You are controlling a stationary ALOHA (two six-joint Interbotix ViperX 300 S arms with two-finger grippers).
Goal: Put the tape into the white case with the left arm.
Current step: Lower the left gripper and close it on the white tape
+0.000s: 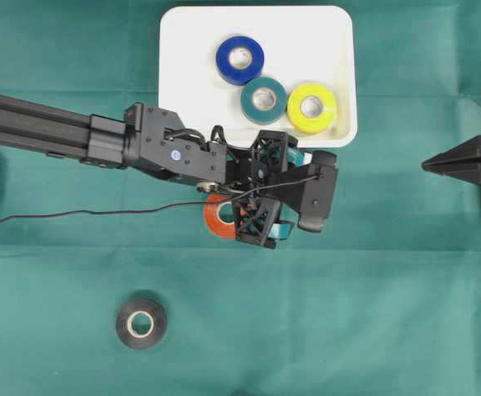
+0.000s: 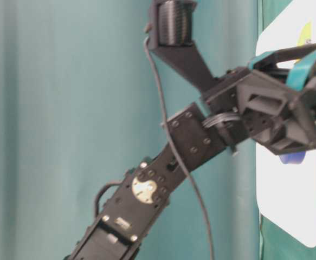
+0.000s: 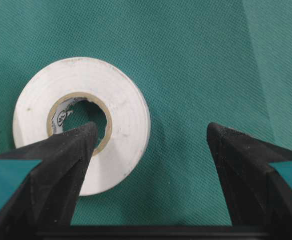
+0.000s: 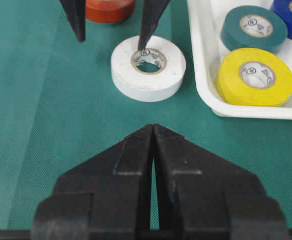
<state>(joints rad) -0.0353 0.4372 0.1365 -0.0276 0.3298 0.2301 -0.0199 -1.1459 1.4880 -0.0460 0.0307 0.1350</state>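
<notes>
Beside the white case [image 4: 204,75], we see our left hand [image 3: 151,145] spread wide, one finger [image 4: 148,25] above the white tape [image 4: 148,70] roll, gripping nothing; overhead hides that roll.

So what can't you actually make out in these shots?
- White tape roll: hidden in the overhead view under the left gripper.
- Orange roll: half covered by that arm in the overhead view; cut off by the top edge in the right wrist view.
- White case: table-level view blurred, contents mostly blocked.
</notes>
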